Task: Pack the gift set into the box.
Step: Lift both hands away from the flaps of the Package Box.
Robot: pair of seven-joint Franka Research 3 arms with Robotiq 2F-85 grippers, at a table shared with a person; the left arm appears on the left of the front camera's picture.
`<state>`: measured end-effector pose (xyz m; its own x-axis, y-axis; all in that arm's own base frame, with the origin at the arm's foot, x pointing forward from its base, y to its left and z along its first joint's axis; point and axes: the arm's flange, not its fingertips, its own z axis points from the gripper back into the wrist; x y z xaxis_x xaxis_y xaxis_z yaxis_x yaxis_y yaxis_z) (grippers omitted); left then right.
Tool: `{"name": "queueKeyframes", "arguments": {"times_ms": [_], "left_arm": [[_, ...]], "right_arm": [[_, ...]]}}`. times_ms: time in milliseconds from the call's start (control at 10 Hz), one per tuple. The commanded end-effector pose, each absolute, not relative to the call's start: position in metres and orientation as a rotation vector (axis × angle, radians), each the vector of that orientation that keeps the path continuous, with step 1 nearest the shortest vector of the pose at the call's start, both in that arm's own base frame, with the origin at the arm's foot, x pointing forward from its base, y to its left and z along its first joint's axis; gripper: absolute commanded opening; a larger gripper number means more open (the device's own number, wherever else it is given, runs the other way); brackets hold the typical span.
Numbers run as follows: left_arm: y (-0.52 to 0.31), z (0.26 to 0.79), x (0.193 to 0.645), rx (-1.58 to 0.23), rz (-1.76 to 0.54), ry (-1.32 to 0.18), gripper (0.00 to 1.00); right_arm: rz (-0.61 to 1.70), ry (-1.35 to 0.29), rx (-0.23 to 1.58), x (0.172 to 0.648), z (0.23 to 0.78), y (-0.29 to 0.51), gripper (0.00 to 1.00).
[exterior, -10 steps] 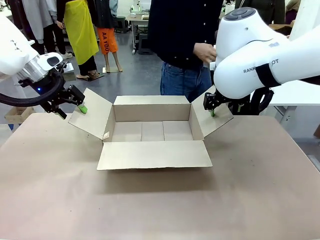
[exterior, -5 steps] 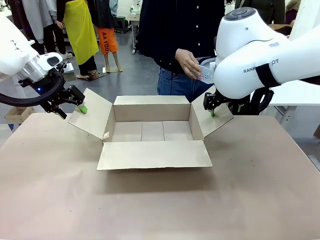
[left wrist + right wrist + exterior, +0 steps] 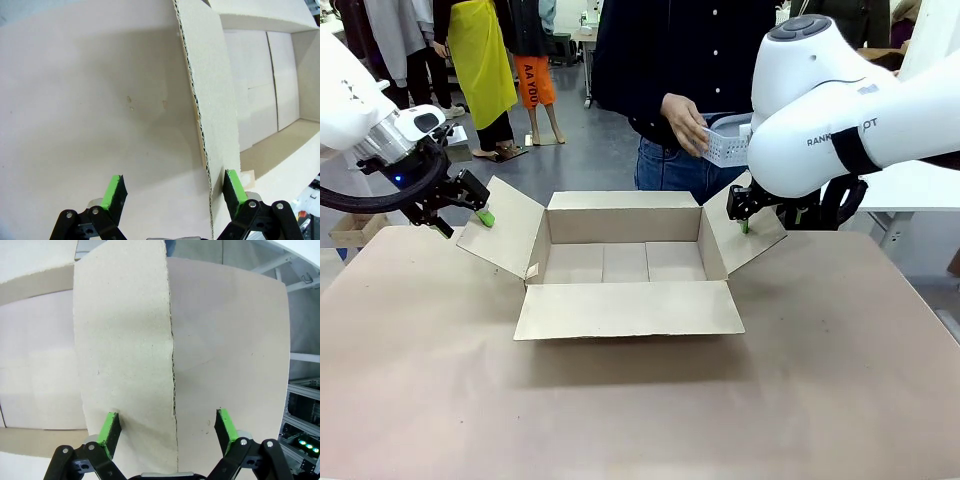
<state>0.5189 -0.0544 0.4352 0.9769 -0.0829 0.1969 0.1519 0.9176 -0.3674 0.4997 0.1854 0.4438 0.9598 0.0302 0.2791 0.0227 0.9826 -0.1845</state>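
Box (image 3: 625, 228) sits at ctr of table (image 3: 620, 420), open, all four flaps splayed outward. Gift set's white slotted tray (image 3: 727, 148) is in the air beyond the box's far right corner, grasped at one end by the person's hand (image 3: 686, 124), fingers curled round it (rest of it is hidden behind the right arm, so contents can't be made out). Left gripper (image 3: 478, 210) is at the outer edge of the left flap (image 3: 510, 235). Its wrist view shows the jaws spread wide w/ the corrugated edge btwn the pads (image 3: 234, 192), close to one; can't tell if touching. Right gripper (image 3: 744, 218) is at the right flap (image 3: 720, 240), fingers likewise apart, flap edge running up btwn them approx midway, neither pad pinching it.
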Motion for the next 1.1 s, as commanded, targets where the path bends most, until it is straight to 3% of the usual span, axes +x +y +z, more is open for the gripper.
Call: {"name": "queueKeyframes", "arguments": {"times_ms": [0,1000], "left_arm": [[-0.0541,0.4369,0.5171,-0.380,-0.112,-0.175,1.00],[-0.0541,0.4369,0.5171,-0.380,-0.112,-0.175,1.00]], "right_arm": [[-0.005,-0.292,-0.207,0.5018,0.4449,0.1845,1.00],[-0.005,-0.292,-0.207,0.5018,0.4449,0.1845,1.00]]}}
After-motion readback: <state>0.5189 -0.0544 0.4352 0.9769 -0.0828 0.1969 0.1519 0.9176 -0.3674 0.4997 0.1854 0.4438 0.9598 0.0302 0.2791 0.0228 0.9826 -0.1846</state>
